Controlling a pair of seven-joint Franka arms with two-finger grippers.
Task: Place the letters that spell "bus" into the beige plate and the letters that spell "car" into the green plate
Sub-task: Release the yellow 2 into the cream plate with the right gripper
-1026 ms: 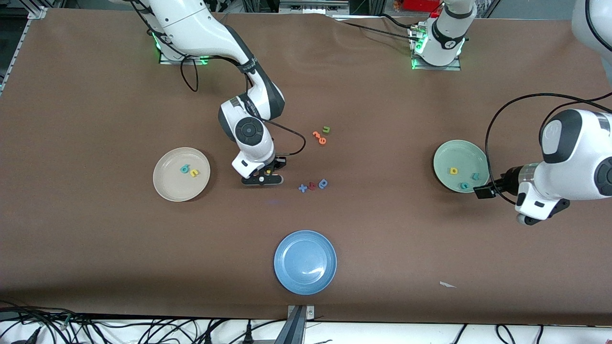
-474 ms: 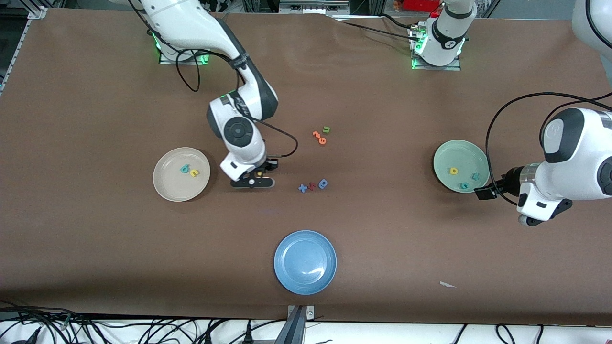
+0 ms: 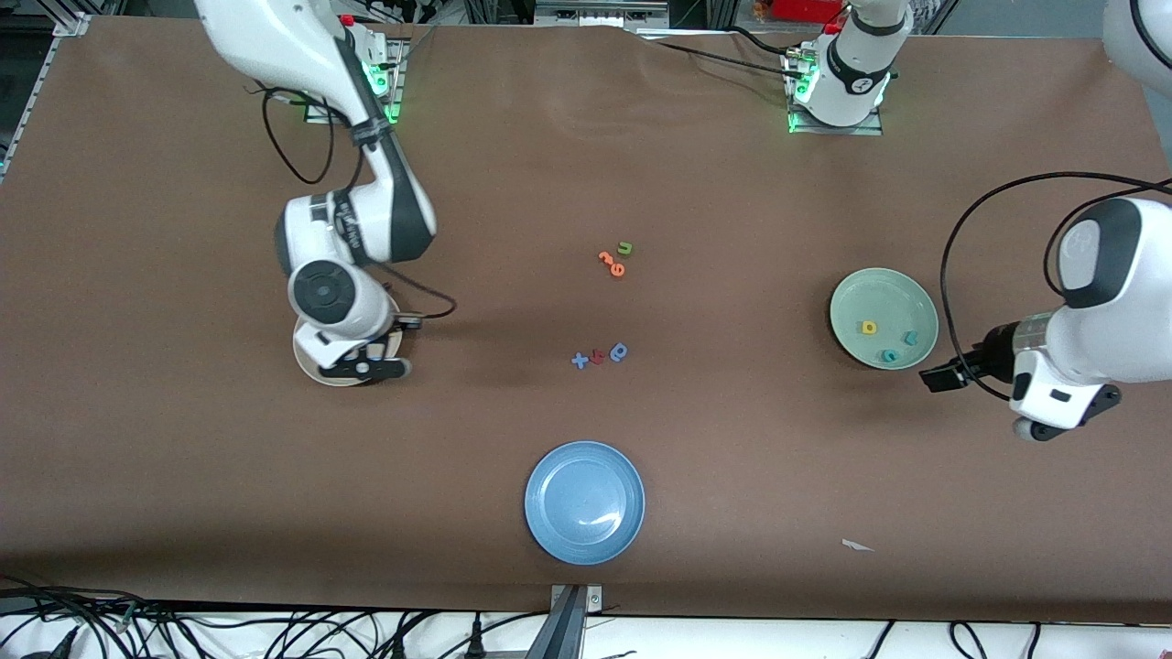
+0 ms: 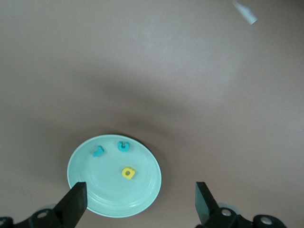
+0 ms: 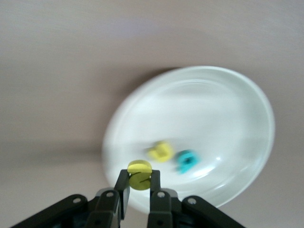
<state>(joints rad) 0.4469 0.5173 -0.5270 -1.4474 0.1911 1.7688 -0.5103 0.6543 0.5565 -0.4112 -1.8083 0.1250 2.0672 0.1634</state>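
My right gripper (image 3: 363, 367) hangs over the beige plate (image 3: 309, 364) and hides most of it. It is shut on a small yellow foam letter (image 5: 139, 175), pinched edge-on between the fingers. In the right wrist view the beige plate (image 5: 213, 109) holds another yellow letter (image 5: 160, 151) and a teal letter (image 5: 186, 160). The green plate (image 3: 870, 293) holds a yellow "a" (image 3: 868, 327) and two teal letters (image 3: 911, 338), (image 3: 888, 355). My left gripper (image 3: 943, 376) waits open over the table just off that plate's rim (image 4: 104, 190), holding nothing.
Two orange letters and a green "u" (image 3: 615, 259) lie mid-table. A blue, a red and another blue letter (image 3: 600, 355) sit in a row nearer the camera. A blue plate (image 3: 584, 502) stands near the front edge. A white scrap (image 3: 856, 545) lies toward the left arm's end.
My right arm has carried the yellow letter from mid-table to above the beige plate. My left arm has drifted slightly away from the green plate.
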